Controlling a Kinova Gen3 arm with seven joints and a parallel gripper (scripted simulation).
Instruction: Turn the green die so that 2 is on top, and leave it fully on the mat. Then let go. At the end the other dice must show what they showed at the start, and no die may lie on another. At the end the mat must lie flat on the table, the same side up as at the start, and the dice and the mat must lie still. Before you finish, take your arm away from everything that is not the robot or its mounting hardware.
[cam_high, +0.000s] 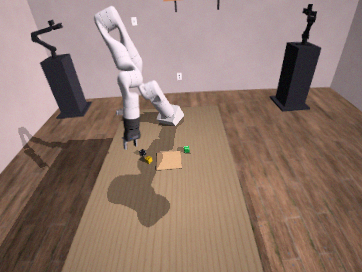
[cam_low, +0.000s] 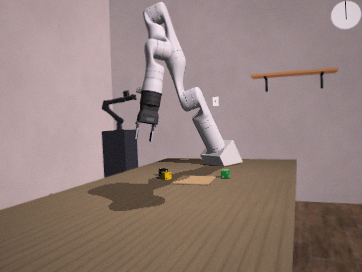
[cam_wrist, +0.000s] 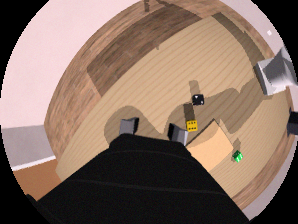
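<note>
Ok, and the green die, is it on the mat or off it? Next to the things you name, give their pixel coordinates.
Off: the green die (cam_high: 186, 149) (cam_low: 225, 174) (cam_wrist: 238, 156) sits beside the mat (cam_high: 169, 160) (cam_low: 195, 180) (cam_wrist: 211, 146), with table showing between them.

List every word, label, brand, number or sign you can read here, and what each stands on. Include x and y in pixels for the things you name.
No word, brand or numeral can be read.
Yellow die (cam_high: 149, 160) (cam_low: 166, 175) (cam_wrist: 192, 125): dark pips, too small to count surely.
Black die (cam_high: 142, 152) (cam_low: 161, 170) (cam_wrist: 198, 99): pale pips, too blurred to count.
Green die (cam_high: 186, 149) (cam_low: 225, 174) (cam_wrist: 238, 156): pale pips, too blurred to count.
Round wall dial (cam_low: 345, 16): a dark hand, no legible numerals.
</note>
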